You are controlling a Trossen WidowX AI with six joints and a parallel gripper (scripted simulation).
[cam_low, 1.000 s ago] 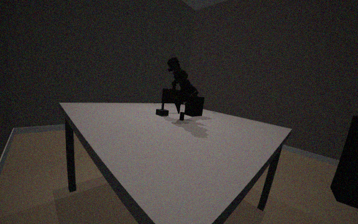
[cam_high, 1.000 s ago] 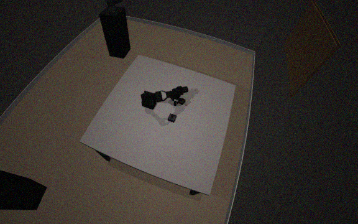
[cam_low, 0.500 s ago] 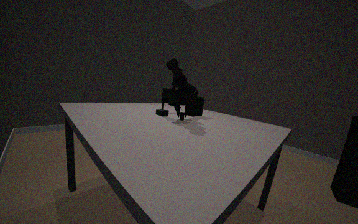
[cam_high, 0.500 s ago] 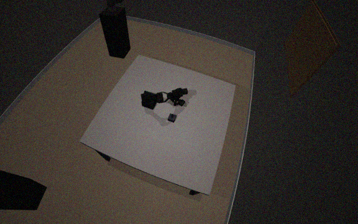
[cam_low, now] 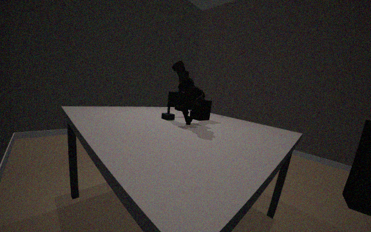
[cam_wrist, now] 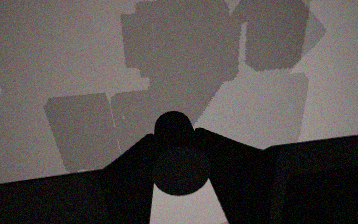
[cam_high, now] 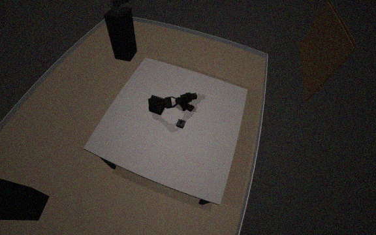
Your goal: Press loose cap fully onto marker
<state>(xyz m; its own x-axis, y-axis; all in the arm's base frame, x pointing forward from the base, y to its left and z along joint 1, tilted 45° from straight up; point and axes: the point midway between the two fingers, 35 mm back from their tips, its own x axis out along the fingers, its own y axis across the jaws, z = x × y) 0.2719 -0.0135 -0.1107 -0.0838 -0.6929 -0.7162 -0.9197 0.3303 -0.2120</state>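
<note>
The small holder block sits on the table. The dark marker stands upright in it, thin and hard to make out. The dark round cap stands upright on the table, a short way from the holder. My gripper points down at table level, with a finger touching each side of the cap, shut on it. In the top view the arm hides the cap. The holder and marker are out of the wrist view.
The white table carries the arm's dark base, close to the holder. Shadows of the arm fall on the table top. Black blocks stand on the floor away from the table.
</note>
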